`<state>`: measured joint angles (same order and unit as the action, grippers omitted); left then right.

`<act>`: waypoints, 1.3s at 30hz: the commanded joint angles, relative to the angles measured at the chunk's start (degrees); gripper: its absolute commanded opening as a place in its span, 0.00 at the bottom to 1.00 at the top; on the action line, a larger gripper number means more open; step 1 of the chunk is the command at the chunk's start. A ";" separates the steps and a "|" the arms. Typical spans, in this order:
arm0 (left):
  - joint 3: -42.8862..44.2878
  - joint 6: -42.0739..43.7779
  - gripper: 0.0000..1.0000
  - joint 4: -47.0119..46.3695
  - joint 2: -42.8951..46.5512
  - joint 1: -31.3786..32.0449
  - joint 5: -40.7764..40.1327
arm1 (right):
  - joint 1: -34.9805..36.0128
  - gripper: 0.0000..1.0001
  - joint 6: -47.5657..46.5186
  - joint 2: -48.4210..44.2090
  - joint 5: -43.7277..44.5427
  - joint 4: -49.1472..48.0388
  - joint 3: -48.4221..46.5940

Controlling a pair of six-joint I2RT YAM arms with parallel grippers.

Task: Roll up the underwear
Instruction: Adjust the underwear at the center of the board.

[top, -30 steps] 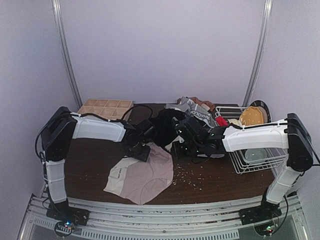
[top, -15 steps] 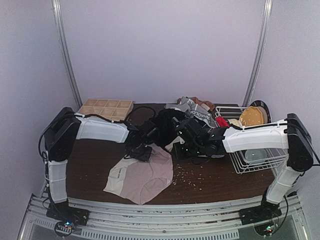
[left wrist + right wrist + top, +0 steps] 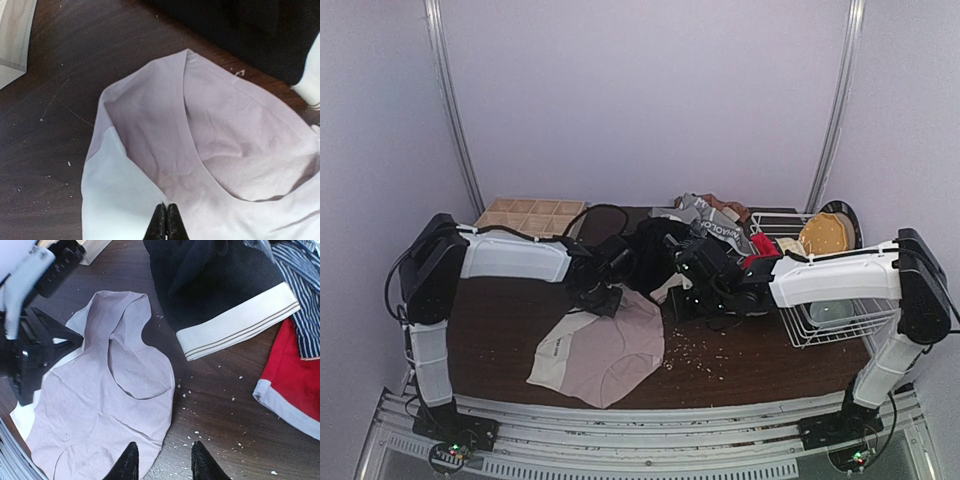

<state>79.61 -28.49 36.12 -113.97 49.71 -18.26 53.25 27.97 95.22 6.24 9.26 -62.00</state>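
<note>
A pale pink-beige underwear (image 3: 605, 352) lies spread flat on the dark table, also in the left wrist view (image 3: 225, 150) and the right wrist view (image 3: 100, 400). My left gripper (image 3: 603, 300) (image 3: 166, 222) is at its far edge, shut, with the cloth puckering into the closed tips. My right gripper (image 3: 682, 300) (image 3: 165, 462) hangs open over the cloth's right edge, one finger above the fabric and one above bare wood. A black underwear with a pale waistband (image 3: 215, 285), a red one (image 3: 295, 380) and a striped one (image 3: 300, 275) lie behind.
A wooden grid tray (image 3: 530, 213) stands at the back left. A heap of clothes (image 3: 710, 225) sits at the back centre. A wire basket (image 3: 830, 315) stands at the right. Pale crumbs (image 3: 695, 350) dot the table beside the pink cloth.
My left gripper has closed from open onto the far edge of the pink-beige cloth and shifted slightly. The right arm has hardly moved.
</note>
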 commanded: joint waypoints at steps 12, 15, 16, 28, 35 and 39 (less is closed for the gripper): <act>-18.93 -4.30 0.00 -10.02 20.02 -13.91 12.93 | 0.27 0.43 3.64 12.33 -5.27 -1.44 -2.06; -23.02 -4.48 0.00 -12.52 22.82 -18.45 15.33 | 0.30 0.41 3.51 14.04 -4.83 -0.33 -2.90; -23.92 -4.52 0.00 -12.91 23.39 -19.59 15.76 | 0.29 0.40 3.42 14.52 -4.70 -0.29 -3.01; -27.65 -7.14 0.01 -14.77 24.61 -25.27 10.93 | 1.13 0.36 1.99 13.71 -3.75 2.51 -4.08; -19.53 -3.14 0.07 -13.17 20.02 -25.16 9.29 | 1.66 0.36 1.52 13.77 -3.72 3.11 -4.61; -17.61 -2.18 0.32 -10.89 20.34 -25.24 4.32 | 2.55 0.36 1.20 12.21 -3.00 3.29 -3.89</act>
<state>59.94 -32.49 24.03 -93.84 24.80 -8.71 54.76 29.82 109.47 1.54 10.09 -65.52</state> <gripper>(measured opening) 0.197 0.360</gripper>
